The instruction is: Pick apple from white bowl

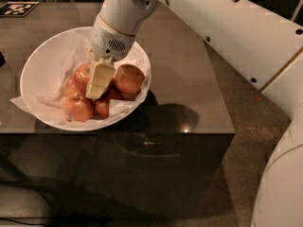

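The white bowl (42,63), lined with crumpled white paper, sits on the left part of a dark table and holds several red-yellow apples. The largest apple (129,78) lies at the right, another apple (77,107) at the front left and a third (83,73) at the back. My gripper (99,82), cream-coloured below the white wrist, reaches down from the upper right into the middle of the pile. It sits between the back apple and the large right apple and hides what lies beneath it.
The dark glossy table (189,74) ends at its front edge just below the bowl and at its right edge near brown carpet (241,103). A black-and-white marker tag (16,7) lies at the table's far left corner. My white arm (227,27) crosses the upper right.
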Tool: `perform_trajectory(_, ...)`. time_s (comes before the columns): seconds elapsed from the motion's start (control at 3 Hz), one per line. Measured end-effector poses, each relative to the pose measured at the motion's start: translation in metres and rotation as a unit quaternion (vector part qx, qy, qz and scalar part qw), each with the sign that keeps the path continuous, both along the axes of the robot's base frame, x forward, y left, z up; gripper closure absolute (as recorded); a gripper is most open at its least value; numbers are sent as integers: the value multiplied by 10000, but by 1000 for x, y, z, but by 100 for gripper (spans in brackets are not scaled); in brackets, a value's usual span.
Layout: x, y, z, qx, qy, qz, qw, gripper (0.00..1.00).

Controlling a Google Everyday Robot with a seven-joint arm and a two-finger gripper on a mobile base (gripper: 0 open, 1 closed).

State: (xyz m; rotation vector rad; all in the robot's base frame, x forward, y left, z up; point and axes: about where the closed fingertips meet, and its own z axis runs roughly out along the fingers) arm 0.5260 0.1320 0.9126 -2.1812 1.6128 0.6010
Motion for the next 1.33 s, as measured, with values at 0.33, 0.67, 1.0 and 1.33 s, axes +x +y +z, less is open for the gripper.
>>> perform_trajectory(0.33,-2,-7,18,87,-194,-97,9997,100)
perform_trajectory(0.67,-7,-23,58,135,-531,-302,9980,100)
perform_trajectory(1.0,-8,-32,100,76,-769,-402,9962,100)
perform_trajectory(1.33,-8,-30,103,122,-800,-394,9959,100)
